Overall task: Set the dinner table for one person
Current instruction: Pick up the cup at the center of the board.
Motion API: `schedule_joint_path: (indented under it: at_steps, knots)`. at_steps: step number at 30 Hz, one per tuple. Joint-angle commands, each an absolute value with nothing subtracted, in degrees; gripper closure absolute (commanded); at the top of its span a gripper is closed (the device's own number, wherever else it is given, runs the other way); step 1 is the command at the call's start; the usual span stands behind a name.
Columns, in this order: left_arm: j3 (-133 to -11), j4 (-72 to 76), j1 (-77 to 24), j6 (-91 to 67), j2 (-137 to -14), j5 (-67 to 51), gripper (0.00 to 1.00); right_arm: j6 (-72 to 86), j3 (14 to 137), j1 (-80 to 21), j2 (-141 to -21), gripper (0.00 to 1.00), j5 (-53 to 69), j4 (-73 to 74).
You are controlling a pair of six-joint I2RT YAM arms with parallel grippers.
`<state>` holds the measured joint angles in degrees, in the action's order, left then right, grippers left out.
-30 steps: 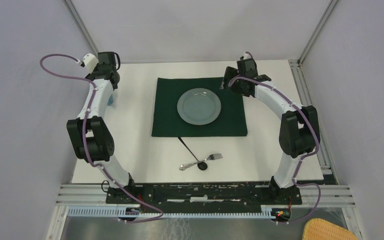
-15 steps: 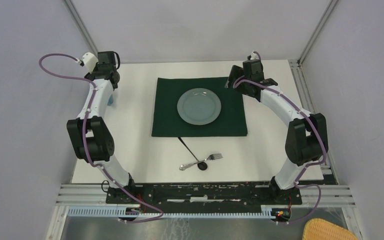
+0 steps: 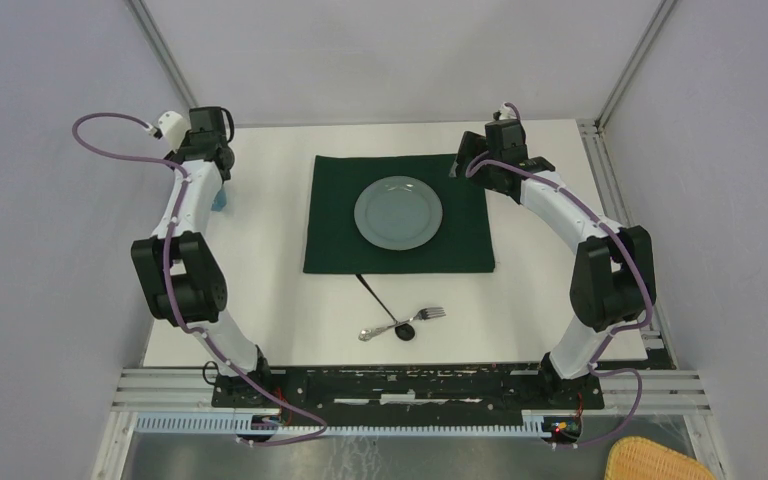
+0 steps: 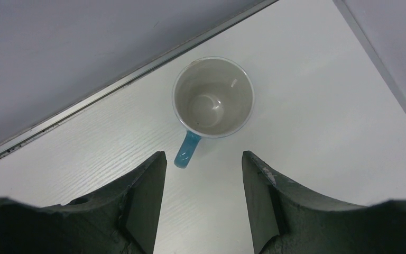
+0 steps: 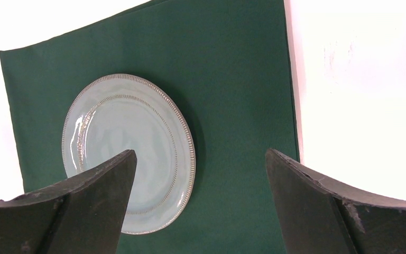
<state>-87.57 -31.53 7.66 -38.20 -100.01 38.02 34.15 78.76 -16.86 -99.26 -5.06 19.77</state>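
Although the mug [image 4: 213,98] is largely hidden by the left arm [image 3: 188,205] overhead, left gripper [image 4: 203,154] and right gripper [image 5: 200,152] are seen parted, empty.

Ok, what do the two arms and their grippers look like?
Both match: the left arm and right arm have white link shells and black joint housings, with a purple cable looped along each. The left cable ends in a white plug. The left gripper and right gripper have dark, matte, curved fingers with scuffed edges.
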Motion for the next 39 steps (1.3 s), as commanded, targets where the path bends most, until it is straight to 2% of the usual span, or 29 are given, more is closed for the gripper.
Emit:
schedule_joint_path:
  at_steps: [1, 14, 39]
  knots:
    - [-87.0, -31.4, 8.8, -40.8, -99.2, 38.5, 0.38, 32.6, 79.7, -16.8, -99.0, 0.02, -5.4, 17.5]
    - [-84.8, -30.6, 12.1, -42.9, -99.6, 33.9, 0.39, 32.2, 78.1, -16.8, -100.3, 0.03, -6.2, 16.1]
    - [-85.1, -30.3, 14.5, -41.5, -104.4, 34.4, 0.4, 32.8, 77.8, -16.5, -102.4, 0.03, -6.3, 16.1]
